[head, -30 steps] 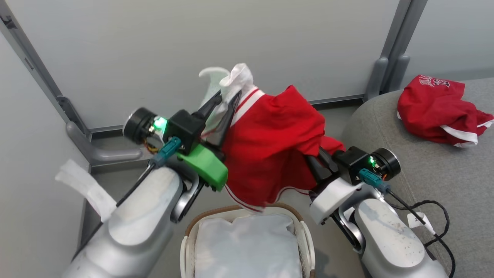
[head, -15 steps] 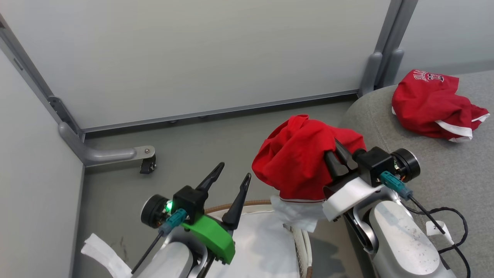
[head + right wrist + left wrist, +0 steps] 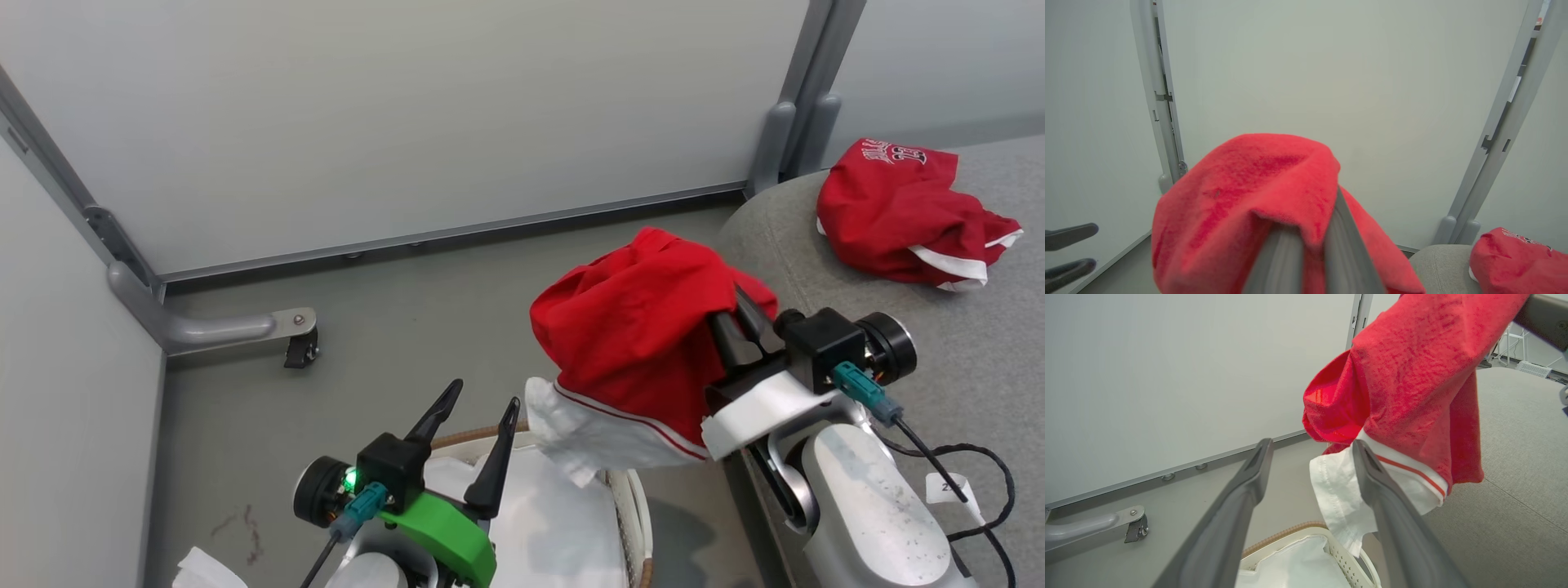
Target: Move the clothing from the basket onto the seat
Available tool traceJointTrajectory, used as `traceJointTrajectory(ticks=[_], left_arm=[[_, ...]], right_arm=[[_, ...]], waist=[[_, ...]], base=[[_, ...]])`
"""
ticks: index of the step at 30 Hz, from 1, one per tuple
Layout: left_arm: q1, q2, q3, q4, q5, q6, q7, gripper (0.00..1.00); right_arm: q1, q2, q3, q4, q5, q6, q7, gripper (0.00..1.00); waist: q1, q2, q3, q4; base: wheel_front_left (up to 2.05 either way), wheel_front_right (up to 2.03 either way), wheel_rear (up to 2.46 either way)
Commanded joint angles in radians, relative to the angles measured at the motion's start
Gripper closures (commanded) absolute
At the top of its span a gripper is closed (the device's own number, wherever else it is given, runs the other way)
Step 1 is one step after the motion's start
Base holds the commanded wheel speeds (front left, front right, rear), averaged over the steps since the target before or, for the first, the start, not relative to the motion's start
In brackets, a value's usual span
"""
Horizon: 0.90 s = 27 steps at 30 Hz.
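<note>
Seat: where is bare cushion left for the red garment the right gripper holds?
Free: the middle of the seat, between the lettered red garment at the back and the right gripper gripping the held garment. Crowded: the back strip under that lettered garment, and the near corner where a black cable lies.

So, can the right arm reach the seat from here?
Probably yes. The right gripper, shut on the red garment, hangs beside the rounded edge of the seat with nothing between them, and the other garment lies farther back, leaving bare cushion.

White partition panels (image 3: pixel 408 106), grey metal post (image 3: pixel 804 73), grey floor (image 3: pixel 392 327), grey support foot (image 3: pixel 204 331) with small black caster (image 3: pixel 300 353)
</note>
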Motion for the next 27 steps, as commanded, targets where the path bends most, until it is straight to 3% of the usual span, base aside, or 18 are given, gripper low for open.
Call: traceJointTrajectory(ticks=[1,18,27], left_arm=[[0.018,-0.005,0.011,-0.008,0.017,-0.003,-0.001,0.0],[0.036,-0.031,0.009,-0.05,0.051,-0.012,-0.001,0.0],[0.005,-0.03,-0.033,-0.059,0.04,-0.012,-0.001,0.0]], right_arm=[[0.014,-0.004,-0.013,-0.009,-0.008,-0.001,-0.002,1.0],[0.091,-0.003,-0.161,-0.072,-0.071,-0.001,-0.002,1.0],[0.097,-0.003,-0.194,-0.082,-0.072,-0.001,-0.002,1.0]], waist=[[0.0,0.0,0.004,-0.013],[0.0,0.0,0.058,-0.253],[0.0,0.0,0.091,-0.301]], base=[[0.0,0.0,0.0],[0.0,0.0,0.0],[0.0,0.0,0.0]])
